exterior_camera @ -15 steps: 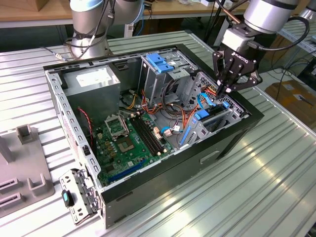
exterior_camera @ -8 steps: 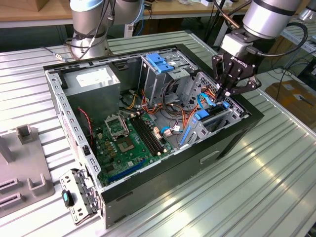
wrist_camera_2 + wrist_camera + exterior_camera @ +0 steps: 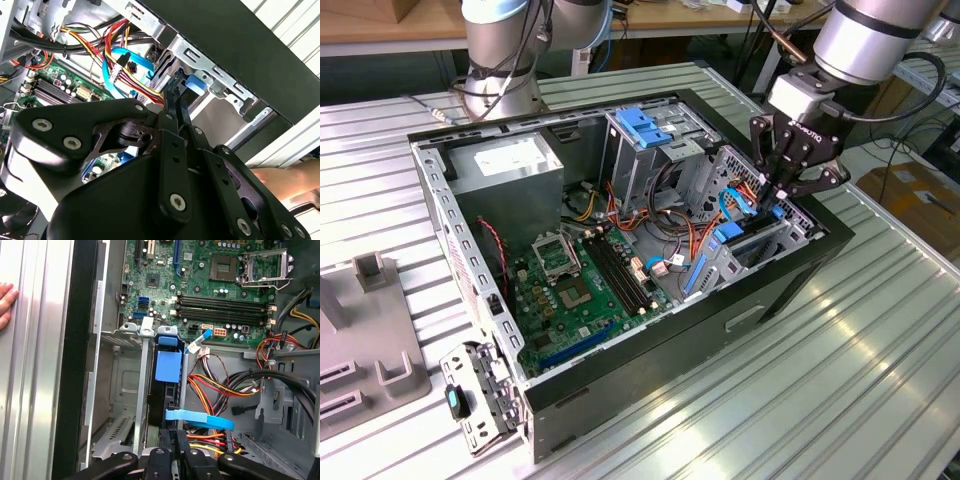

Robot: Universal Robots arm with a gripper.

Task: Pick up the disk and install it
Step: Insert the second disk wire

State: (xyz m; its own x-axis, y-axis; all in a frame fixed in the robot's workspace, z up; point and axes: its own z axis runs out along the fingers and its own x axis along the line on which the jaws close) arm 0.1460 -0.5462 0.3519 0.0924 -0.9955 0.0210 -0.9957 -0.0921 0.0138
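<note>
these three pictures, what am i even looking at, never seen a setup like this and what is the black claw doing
It is a robot arm working inside an opened desktop computer case that lies on a ribbed metal table. The exterior view comes from a camera standing off the arm and shows the whole scene. Both wrist views come from cameras riding on the arm, so they look along the claw into the case.

The claw is the gripper. It reaches down into the drive bay at the case's end on the exterior view's right. In the first wrist view its fingers are closed on the edge of the disk, a flat drive with blue plastic rails that stands edgewise in the grey cage.

The green board with slots is the motherboard. A person's hand rests on the table beside the case.
</note>
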